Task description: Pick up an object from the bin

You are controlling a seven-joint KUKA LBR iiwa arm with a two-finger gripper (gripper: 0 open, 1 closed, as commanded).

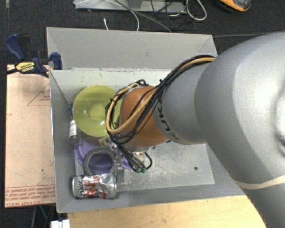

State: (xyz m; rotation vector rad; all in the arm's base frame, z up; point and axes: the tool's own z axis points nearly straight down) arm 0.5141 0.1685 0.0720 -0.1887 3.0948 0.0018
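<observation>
Looming closest to the lens from the right of the camera view, the robot's thick grey arm (237,108) reached down into the grey metal bin (185,167) as I watched from the remote station. Black and yellow cables (194,61) ran along it and looped round the orange cover (137,122) at its wrist. Below that cover the claw (116,165) sat low in the bin's near left part, at the right edge of a purple round thing with a grey rim (99,161). I could not tell how far the claw was open, nor whether it had hold of anything, since the wrist and its wiring hid much of it.

A crushed drink can (94,186), silver with red print, lay on its side just in front of the purple thing, against the bin's near wall and close under the claw. Behind them, a yellow-green bowl (91,110) stood upright near the left wall, its right side hidden by the cables. A small pale object (73,129), too small for me to identify, lay beside the bowl at the left wall.
</observation>
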